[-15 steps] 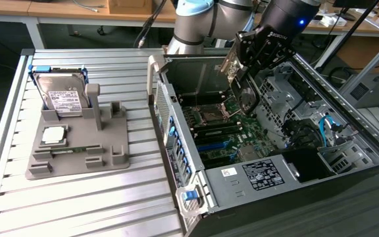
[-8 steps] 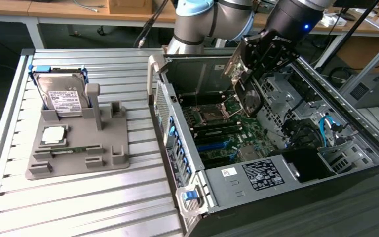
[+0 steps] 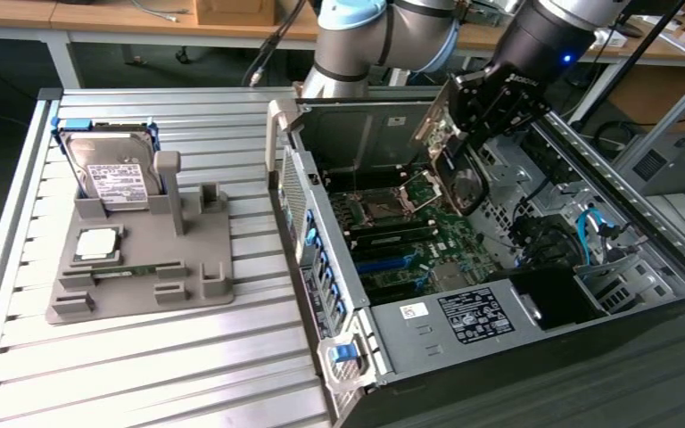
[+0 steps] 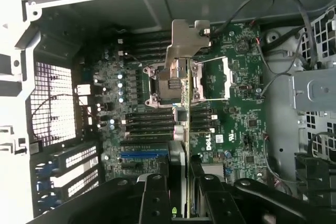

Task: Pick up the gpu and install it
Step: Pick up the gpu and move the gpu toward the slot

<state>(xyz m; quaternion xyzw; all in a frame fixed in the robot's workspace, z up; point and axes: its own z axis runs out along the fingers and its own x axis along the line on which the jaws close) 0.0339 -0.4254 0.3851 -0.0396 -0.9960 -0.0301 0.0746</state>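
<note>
My gripper (image 3: pixel 471 123) is shut on the gpu (image 3: pixel 463 183), a thin dark card that hangs on edge inside the open computer case (image 3: pixel 318 223), above the motherboard (image 3: pixel 408 245). The wrist view looks straight down the gpu (image 4: pixel 184 103), edge-on, with its silver end bracket (image 4: pixel 187 35) farthest from the camera. The black fingers (image 4: pixel 157 198) clamp the card from both sides. Beneath the card lie the CPU socket (image 4: pixel 168 82) and the black expansion slots (image 4: pixel 149 124); a blue slot (image 4: pixel 144 156) sits beside them. The card is above the board, not touching it.
In the exterior view's left half, a grey fixture (image 3: pixel 188 285) on the slatted table (image 3: pixel 140 374) holds a hard drive (image 3: pixel 111 174), a CPU chip (image 3: pixel 96 242) and a thin memory stick (image 3: pixel 128 269). The power supply (image 3: pixel 474 312) and loose cables (image 3: pixel 592 227) fill the case's near end.
</note>
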